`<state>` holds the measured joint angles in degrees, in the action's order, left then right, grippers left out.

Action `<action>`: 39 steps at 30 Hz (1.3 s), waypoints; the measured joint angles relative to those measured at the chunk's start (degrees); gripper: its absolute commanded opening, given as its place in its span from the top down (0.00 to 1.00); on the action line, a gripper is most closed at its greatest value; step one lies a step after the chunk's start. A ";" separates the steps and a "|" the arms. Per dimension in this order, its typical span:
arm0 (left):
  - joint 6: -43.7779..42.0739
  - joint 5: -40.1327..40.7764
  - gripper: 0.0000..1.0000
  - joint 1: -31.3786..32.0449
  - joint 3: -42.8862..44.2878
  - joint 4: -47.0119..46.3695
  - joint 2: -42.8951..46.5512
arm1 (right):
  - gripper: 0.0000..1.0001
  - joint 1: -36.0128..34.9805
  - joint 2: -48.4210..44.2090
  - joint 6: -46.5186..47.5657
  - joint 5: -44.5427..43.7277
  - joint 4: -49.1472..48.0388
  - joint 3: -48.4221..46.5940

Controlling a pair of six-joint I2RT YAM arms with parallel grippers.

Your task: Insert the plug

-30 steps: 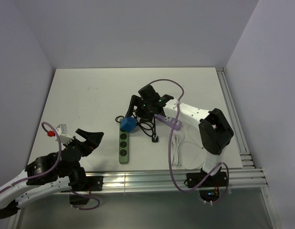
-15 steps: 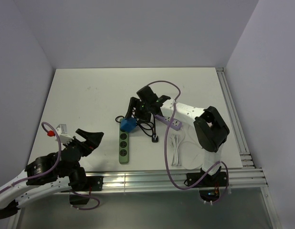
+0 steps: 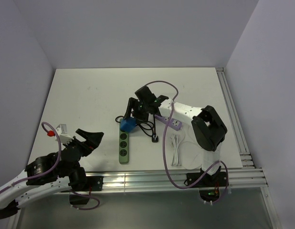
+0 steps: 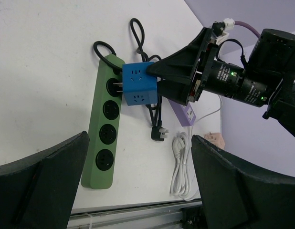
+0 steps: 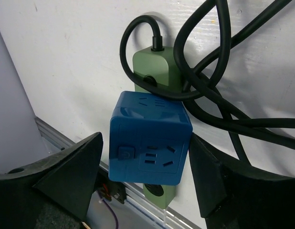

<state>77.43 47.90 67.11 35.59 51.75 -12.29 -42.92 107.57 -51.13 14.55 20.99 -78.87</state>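
A white table (image 3: pixel 90 95) fills the middle of the frame. On it lie a green power strip (image 3: pixel 123 145) at lower centre, a looped black cable (image 3: pixel 148 128) just right, a purple strip (image 3: pixel 175 124) further right, and a bundled white cable (image 3: pixel 175 151) below that

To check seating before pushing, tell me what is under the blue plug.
The green power strip lies under the plug, its corded end and another socket showing past it. The prongs still show outside the end socket, so the plug is not seated.
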 measured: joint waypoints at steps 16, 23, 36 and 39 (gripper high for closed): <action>-0.52 0.00 0.05 0.00 0.00 -0.09 0.59 | 0.72 -1.99 3.76 1.70 -3.74 8.79 -8.76; -1.62 -0.02 0.06 0.00 0.00 -0.52 1.51 | 1.00 -4.48 8.26 4.09 -9.14 17.62 -18.51; -2.01 -0.17 0.06 0.00 -0.02 -1.33 2.82 | 1.00 -8.33 12.63 4.57 -17.68 25.22 -25.94; -2.43 -0.24 0.06 0.00 -0.02 -1.36 3.13 | 1.00 -9.03 13.97 4.59 -19.63 26.97 -28.44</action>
<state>75.00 47.66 67.11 35.57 50.39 -9.17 -51.94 121.54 -46.54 -5.08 47.97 -107.31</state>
